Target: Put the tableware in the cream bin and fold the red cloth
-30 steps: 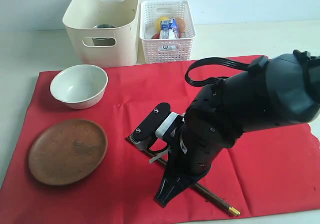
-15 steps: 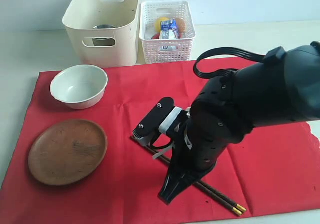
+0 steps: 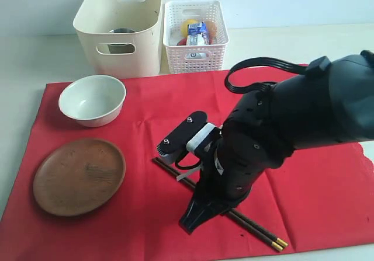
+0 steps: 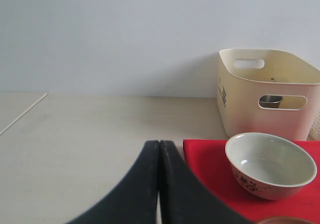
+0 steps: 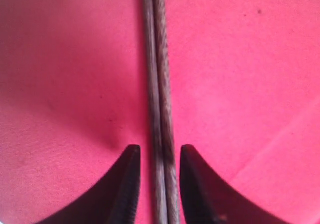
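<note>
The dark chopsticks (image 3: 257,230) lie side by side on the red cloth (image 3: 146,115). My right gripper (image 3: 190,220) points down at them. In the right wrist view the chopsticks (image 5: 157,58) run between the two fingers of the gripper (image 5: 160,148), which is open, with a gap on each side. The pale bowl (image 3: 92,99) and the wooden plate (image 3: 79,176) rest on the cloth's left part. A steel cup (image 3: 120,32) sits inside the cream bin (image 3: 140,33). My left gripper (image 4: 159,143) is shut and empty, off the cloth's corner near the bowl (image 4: 270,165).
A white lattice basket (image 3: 194,54) holding a lemon and a milk carton stands right of the cream bin. The right arm's bulky black body covers the right half of the cloth. The cloth's front edge lies just past the chopsticks' gold tips.
The right arm has risen slightly and its wrist has turned. The chopsticks' gold tips slid a little to the right. Bowl, plate and bin have not moved.
</note>
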You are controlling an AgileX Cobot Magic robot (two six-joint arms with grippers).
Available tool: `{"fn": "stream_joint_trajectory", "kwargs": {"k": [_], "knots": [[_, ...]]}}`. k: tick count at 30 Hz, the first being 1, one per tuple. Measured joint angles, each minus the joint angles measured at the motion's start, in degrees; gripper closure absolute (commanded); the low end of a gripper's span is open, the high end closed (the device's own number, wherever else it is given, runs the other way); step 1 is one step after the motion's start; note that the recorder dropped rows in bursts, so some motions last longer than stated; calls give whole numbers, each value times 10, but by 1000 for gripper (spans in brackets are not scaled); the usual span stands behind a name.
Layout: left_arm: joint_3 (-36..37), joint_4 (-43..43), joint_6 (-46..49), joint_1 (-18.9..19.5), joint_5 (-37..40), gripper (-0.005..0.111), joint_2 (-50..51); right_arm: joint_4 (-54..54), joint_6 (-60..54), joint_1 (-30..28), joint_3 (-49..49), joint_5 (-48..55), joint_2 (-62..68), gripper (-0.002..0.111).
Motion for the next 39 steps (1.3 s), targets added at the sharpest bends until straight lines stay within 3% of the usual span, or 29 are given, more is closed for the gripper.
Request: {"fn": "stream_joint_trajectory", "kwargs": {"k": [5,8,9,27,30,36,39], "knots": [[0,0,0,0,0,107,0,0,1,-1,0,-3,26,75],[0,0,0,0,0,107,0,3,1,-1,-1,-3,27,103],[0,0,0,0,0,107,0,6,1,-1,-1,-5,27,108],[0,0,0,0,0,107,0,-26,0,0,0,-11,1,108],[0,0,0,0,0,107,0,-26,14,0,0,-11,1,103],[0,0,0,0,0,107,0,-40,95,0,0,4,1,75],[0,0,0,0,0,107,0,-44,106,0,0,8,1,72]]}}
